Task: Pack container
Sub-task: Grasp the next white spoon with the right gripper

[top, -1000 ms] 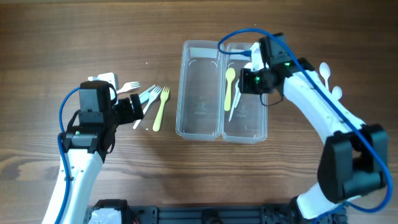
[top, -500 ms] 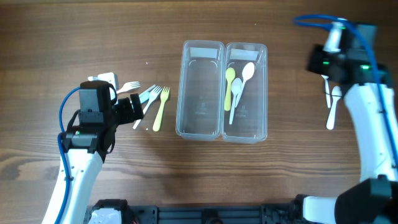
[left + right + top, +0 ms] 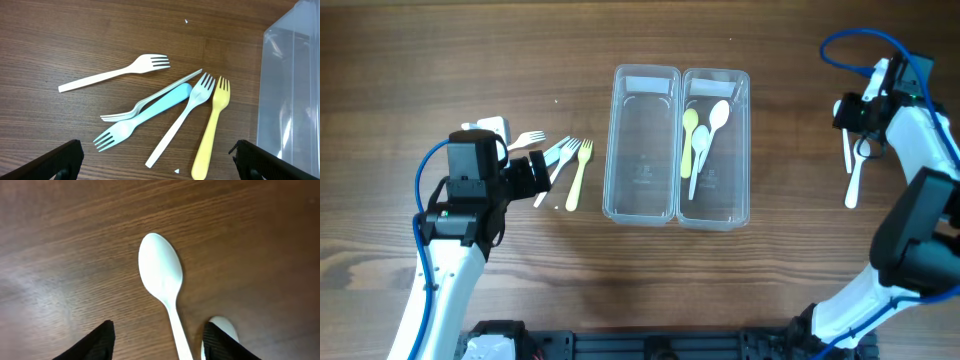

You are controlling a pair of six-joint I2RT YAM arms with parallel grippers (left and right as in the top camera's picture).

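Note:
The clear twin-tub container [image 3: 677, 145] stands at the table's middle; its edge shows in the left wrist view [image 3: 295, 90]. Its right tub holds a yellow spoon [image 3: 689, 140] and two white spoons [image 3: 710, 130]. Its left tub is empty. Several forks lie left of it: a yellow one [image 3: 578, 172] [image 3: 212, 127], a blue one [image 3: 145, 117] and white ones [image 3: 115, 74]. My left gripper [image 3: 532, 172] is open and empty above the forks. My right gripper [image 3: 860, 118] is open over white spoons [image 3: 855, 170] at the far right; one spoon [image 3: 162, 277] lies between its fingers.
A small white object [image 3: 492, 127] lies behind the left arm. A second white spoon's bowl [image 3: 222, 330] shows by the right finger. Bare wood surrounds the container.
My right arm has swung from over the right tub to the far right, leaving a white spoon in the tub, and now hangs over the loose spoons. The left arm has not moved.

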